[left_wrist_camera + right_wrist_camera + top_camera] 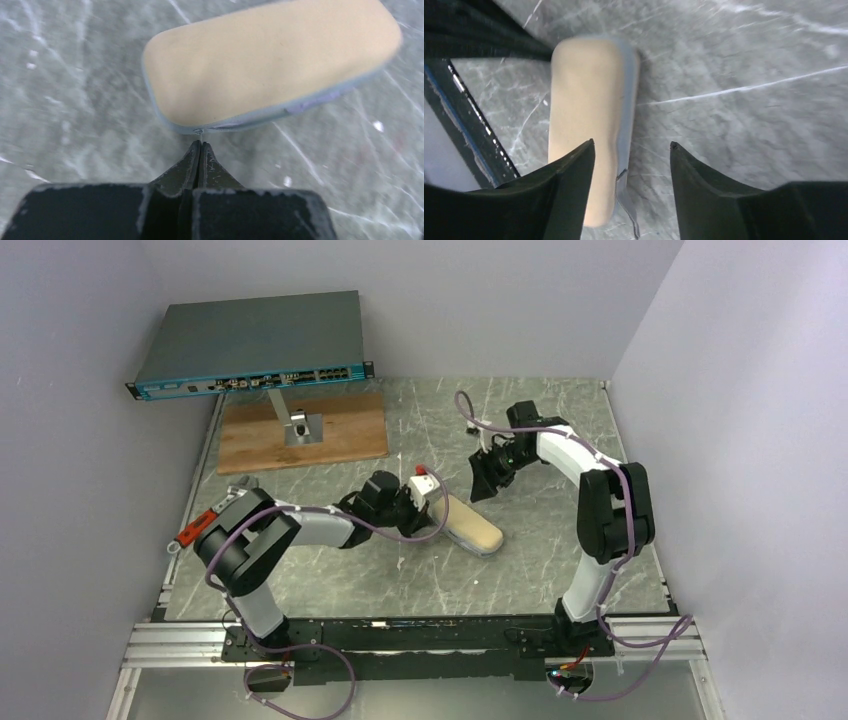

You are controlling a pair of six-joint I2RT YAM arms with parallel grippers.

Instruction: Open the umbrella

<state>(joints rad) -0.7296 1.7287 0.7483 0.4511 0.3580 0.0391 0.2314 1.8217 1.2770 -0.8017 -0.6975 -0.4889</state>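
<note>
The umbrella [472, 526] lies bundled as a cream oblong with a grey zip edge on the marble table, near its middle. My left gripper [428, 508] is at the umbrella's left end. In the left wrist view the gripper [200, 143] is shut on a thin metal zip pull [201, 133] at the edge of the cream bundle [260, 60]. My right gripper [484, 481] hovers open just beyond the umbrella's far side. In the right wrist view the gripper [631, 146] is open and empty above the bundle [584, 115], with the grey zip edge [626, 125] and a loose flap between the fingers.
A grey network switch [250, 345] sits at the back left, over a wooden board [345, 432] with a metal stand [298, 426]. An orange-handled tool [196, 526] lies at the table's left edge. Walls close in on the left, back and right.
</note>
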